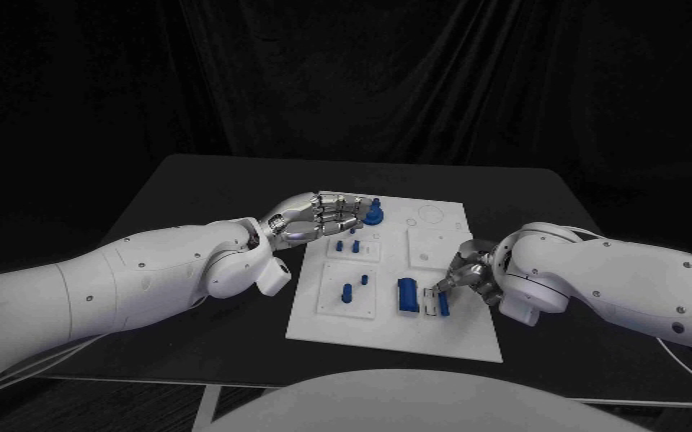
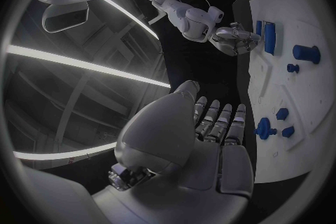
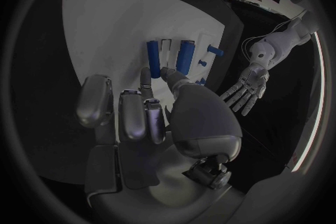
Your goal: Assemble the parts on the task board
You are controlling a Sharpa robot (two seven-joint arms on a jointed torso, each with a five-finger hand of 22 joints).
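Matte white task board sits mid black table, flat rectangular plate w/ shallow recesses. Small blue plastic parts lie on it, mostly stubby cylinders. Left hand, shiny silver, hovers over board's far left corner, fingers apart, holding nothing. Right hand at board's near right edge, fingertips by a slim blue bar; can't tell if it's gripping.

The far right part of the task board lies bare, and so does the black bench all round the plate. The left hand hangs over the board's far left corner, just beside an upright blue peg. The right hand crowds the near right edge, next to two long blue parts.
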